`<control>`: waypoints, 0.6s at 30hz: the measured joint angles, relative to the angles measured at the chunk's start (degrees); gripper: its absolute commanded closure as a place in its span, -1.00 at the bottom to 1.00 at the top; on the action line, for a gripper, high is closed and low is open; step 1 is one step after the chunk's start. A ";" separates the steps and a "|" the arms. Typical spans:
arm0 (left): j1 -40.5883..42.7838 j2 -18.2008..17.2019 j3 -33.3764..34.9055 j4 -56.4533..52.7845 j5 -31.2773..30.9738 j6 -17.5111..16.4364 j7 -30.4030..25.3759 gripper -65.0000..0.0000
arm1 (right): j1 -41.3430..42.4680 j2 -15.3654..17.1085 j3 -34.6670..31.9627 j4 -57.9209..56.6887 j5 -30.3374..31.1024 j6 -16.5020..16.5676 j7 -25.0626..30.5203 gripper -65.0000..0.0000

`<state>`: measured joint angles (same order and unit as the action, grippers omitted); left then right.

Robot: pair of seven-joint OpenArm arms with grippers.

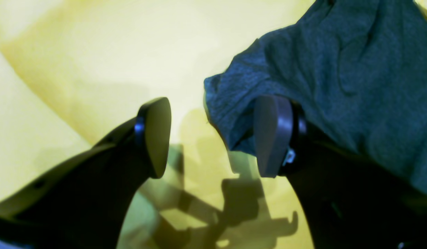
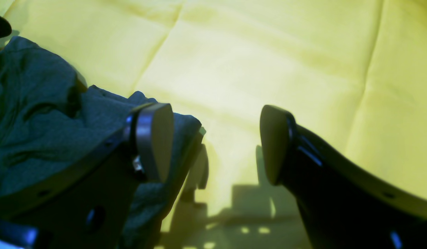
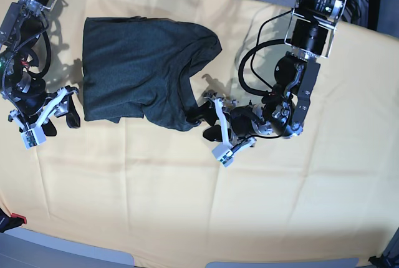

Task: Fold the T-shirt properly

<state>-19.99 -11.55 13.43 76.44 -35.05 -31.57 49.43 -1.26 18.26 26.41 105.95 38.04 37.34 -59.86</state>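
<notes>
Charcoal T-shirt [image 3: 140, 68] partly folded at 11 o'clock on yellow cloth [image 3: 187, 205] | left gripper [image 3: 212, 124] and right gripper [image 3: 50, 113] gape empty beside lower corners | step: regrasp | next: close left gripper in the air.

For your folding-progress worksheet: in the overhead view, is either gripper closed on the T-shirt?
No. The left gripper and right gripper stand open beside the T-shirt, gripping nothing.

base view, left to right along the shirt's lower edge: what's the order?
right gripper → T-shirt → left gripper, all on the yellow cloth
</notes>
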 measured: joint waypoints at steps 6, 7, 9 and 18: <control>-0.02 0.00 0.00 0.00 2.95 0.00 0.00 1.00 | 0.00 0.00 0.00 0.00 0.00 0.00 0.02 -0.23; -0.02 0.00 0.00 0.00 2.95 0.00 0.00 1.00 | -0.02 0.00 0.00 0.00 0.00 0.00 0.00 -0.23; -0.09 -0.04 0.00 0.00 2.93 0.00 0.00 1.00 | 0.00 0.00 0.00 0.00 0.02 0.02 0.00 -0.23; -1.92 -3.76 -0.02 0.00 2.93 -0.17 0.04 1.00 | 0.00 0.00 0.00 0.00 -0.02 0.00 0.00 -0.23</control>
<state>-21.91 -15.31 13.41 76.44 -32.12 -31.75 49.47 -1.26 18.26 26.41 105.95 38.02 37.34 -59.86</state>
